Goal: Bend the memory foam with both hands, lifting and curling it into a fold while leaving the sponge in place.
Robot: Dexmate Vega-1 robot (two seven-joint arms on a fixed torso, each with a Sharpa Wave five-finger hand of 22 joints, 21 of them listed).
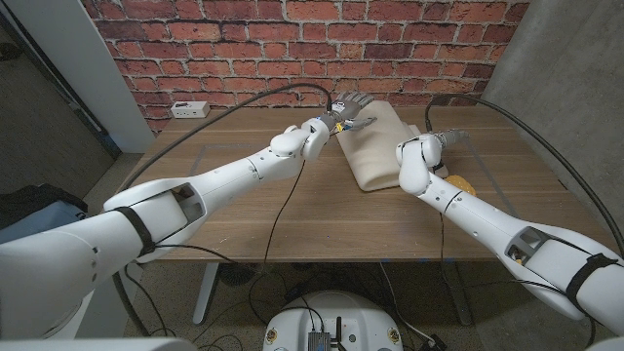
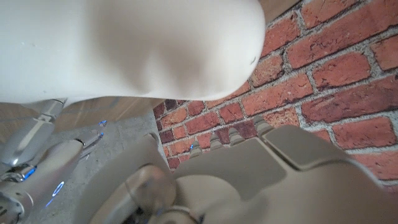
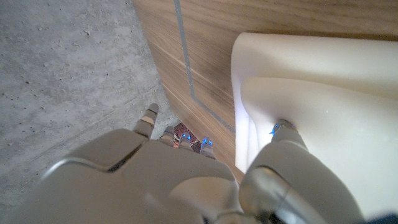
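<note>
Your left hand (image 1: 353,105) rests with fingers spread on the far end of the foam (image 1: 375,146), your right hand (image 1: 449,138) touches its right edge, and the sponge (image 1: 456,184) sits beside it.

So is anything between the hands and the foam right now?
Nothing visible. The left hand is already over the foam's far end, and the right hand is at its right edge, a finger against it in the right wrist view. The sponge sits off to the side.
</note>
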